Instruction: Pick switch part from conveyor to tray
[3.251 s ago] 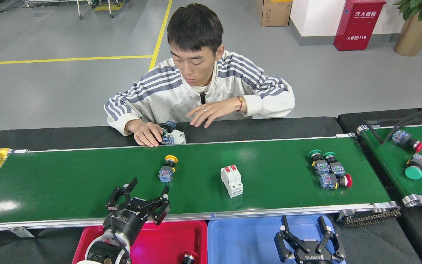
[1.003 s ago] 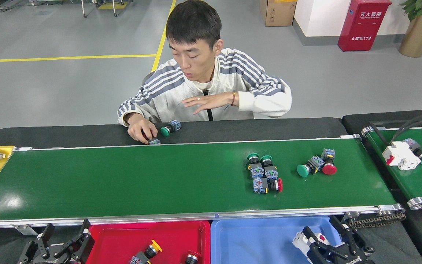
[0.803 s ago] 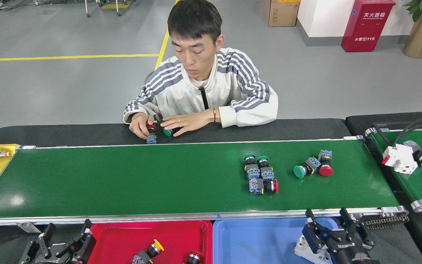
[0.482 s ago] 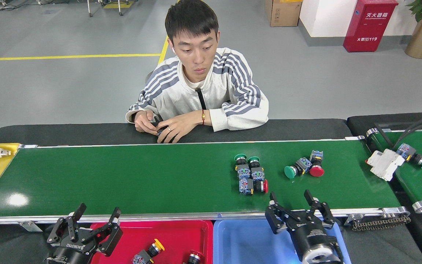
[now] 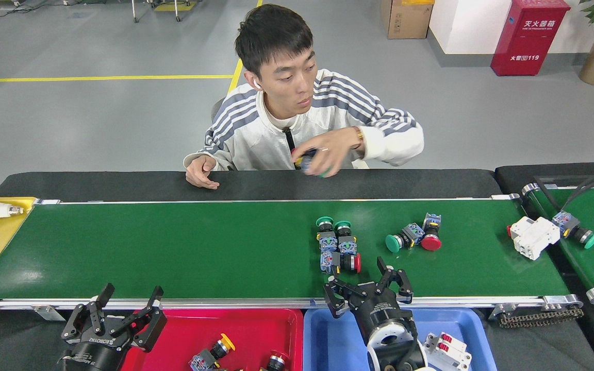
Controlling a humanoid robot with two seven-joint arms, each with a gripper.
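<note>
A: What is being shown on the long green conveyor belt with silver aluminium rails [image 5: 173, 252]?

B: Two groups of switch parts are being carried on its right half. A tight cluster of three push-button switch parts with green and red caps [image 5: 337, 246] is lying near the middle, and a pair with a green mushroom cap and a red mushroom cap [image 5: 414, 237] is lying just to its right, apart from it.

A: How are the robot's hands being held?

B: The black right hand [image 5: 366, 285] is being held over the belt's near rail, just in front of the cluster of three, with its fingers spread wide and nothing gripped. The black left hand [image 5: 116, 314] is being held low at the near left, beside the red plastic tray [image 5: 256, 324], also spread open and empty.

A: What is lying in the trays?

B: A yellow-capped switch part [image 5: 212, 353] is lying in the red tray. A white circuit breaker with red levers [image 5: 449, 350] is lying in the blue plastic tray [image 5: 328, 340].

A: Is anyone being seen?

B: A person in a white jacket with grey stripes [image 5: 307, 121] is seated behind the black counter [image 5: 405, 180], and a small part is being held in one raised hand.
</note>
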